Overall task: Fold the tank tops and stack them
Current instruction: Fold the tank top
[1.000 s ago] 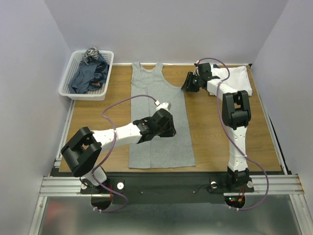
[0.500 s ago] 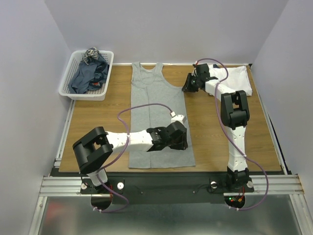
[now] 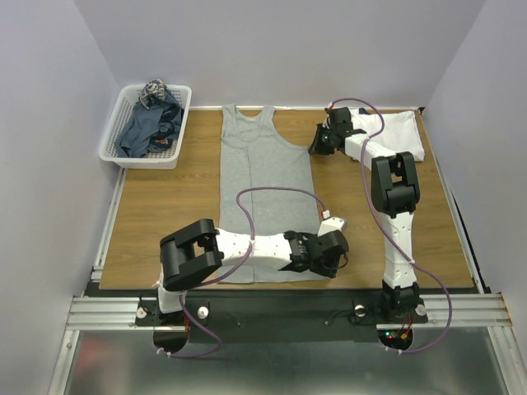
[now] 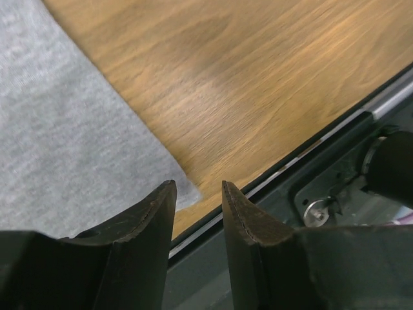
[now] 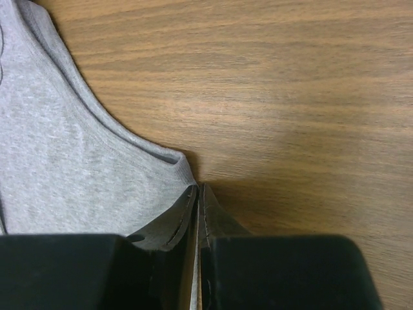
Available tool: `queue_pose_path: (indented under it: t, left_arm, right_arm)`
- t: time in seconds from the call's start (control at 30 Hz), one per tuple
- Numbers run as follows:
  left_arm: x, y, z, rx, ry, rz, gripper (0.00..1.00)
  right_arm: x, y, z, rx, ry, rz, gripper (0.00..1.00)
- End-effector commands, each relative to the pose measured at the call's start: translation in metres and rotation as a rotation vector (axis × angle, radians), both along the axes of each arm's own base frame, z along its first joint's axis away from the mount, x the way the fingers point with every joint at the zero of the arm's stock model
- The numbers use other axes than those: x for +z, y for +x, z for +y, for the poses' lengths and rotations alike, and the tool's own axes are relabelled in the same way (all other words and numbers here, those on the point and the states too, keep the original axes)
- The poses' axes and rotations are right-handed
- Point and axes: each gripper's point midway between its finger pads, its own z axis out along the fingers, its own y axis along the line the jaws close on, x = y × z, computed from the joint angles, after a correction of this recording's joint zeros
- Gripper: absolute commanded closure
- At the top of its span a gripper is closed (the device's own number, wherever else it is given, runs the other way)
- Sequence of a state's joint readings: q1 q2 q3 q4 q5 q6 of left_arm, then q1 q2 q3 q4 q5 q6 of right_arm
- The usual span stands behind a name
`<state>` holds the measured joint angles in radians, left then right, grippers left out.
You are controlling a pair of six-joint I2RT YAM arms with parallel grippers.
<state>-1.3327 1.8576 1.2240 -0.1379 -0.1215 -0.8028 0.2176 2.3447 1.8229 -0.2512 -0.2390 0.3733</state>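
A light heather-grey tank top lies flat and lengthwise in the middle of the table, neck at the far edge. My left gripper is open at its near right hem corner. In the left wrist view the corner of the grey fabric lies just ahead of the open gripper. My right gripper is at the top's right armhole. In the right wrist view this gripper is shut on the edge of the grey top. A folded white tank top lies at the back right.
A white lattice basket at the back left holds dark blue-grey tops. The table's metal front rail runs close beside my left gripper. Bare wood lies on both sides of the grey top.
My left arm has swung from the middle of the grey top towards me and to the right, down to the near right hem corner. My right gripper has stayed at the armhole.
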Motion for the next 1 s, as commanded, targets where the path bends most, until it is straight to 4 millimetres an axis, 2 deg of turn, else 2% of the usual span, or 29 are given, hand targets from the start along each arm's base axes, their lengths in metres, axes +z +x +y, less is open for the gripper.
queue_pose_path:
  t: [0.0,0.3,0.63,0.7,0.93,0.97]
  left_arm:
    - [0.007,0.001,0.002,0.042,0.052,-0.030,0.55]
    - [-0.007,-0.011,-0.004,0.020,0.091,-0.027,0.56]
    - [-0.016,-0.012,-0.005,0.015,0.121,-0.037,0.61]
    - [-0.018,-0.012,-0.005,0.013,0.125,-0.038,0.64]
    - [-0.008,-0.017,-0.014,-0.019,0.110,-0.056,0.97]
    - [-0.006,-0.019,-0.015,-0.026,0.103,-0.058,0.99]
  right_arm:
    - [-0.010,0.001,0.003,-0.002,-0.023,0.005,0.90]
    - [-0.009,0.001,0.001,-0.011,-0.024,0.002,0.90]
    - [-0.010,0.001,0.000,-0.018,-0.032,0.004,0.91]
    - [-0.011,0.000,0.000,-0.021,-0.033,0.005,0.91]
    - [-0.013,0.001,-0.009,-0.068,-0.067,0.006,0.98]
    - [-0.012,0.001,-0.011,-0.084,-0.071,0.007,0.99]
